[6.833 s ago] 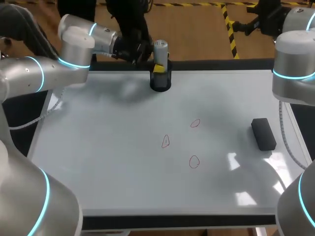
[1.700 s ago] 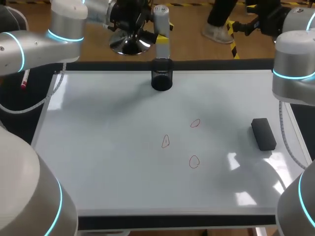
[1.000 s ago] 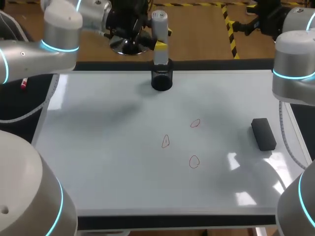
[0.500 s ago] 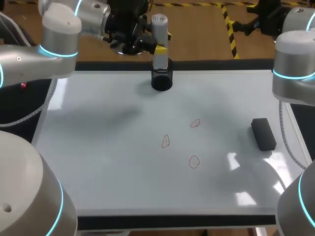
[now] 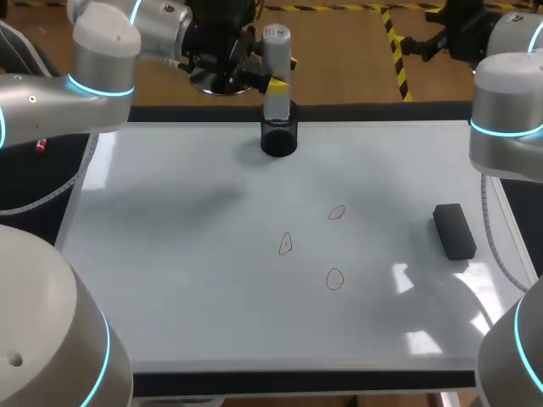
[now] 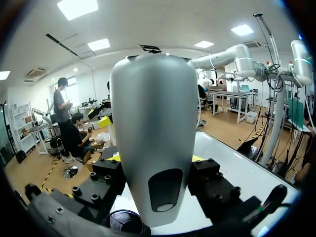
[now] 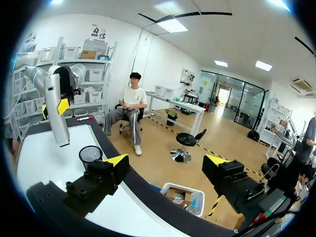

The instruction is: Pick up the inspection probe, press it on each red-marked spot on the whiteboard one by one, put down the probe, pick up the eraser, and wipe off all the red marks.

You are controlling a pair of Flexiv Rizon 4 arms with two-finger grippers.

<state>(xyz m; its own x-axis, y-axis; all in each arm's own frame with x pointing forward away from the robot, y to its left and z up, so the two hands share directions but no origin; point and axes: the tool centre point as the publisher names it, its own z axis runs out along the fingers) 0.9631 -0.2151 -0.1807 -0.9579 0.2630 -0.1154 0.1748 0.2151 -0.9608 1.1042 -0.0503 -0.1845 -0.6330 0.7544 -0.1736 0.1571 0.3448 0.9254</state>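
You're only at the first step — your left tool is clamped on the probe, held upright just above its black cup. The three red marks look unpressed and unwiped, and the eraser lies on the surface. Your right tool gapes wide, empty.

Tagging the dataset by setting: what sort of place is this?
Probably a robotics lab bench: a whiteboard with red marks, the left gripper holding an inspection probe, an eraser lying nearby.
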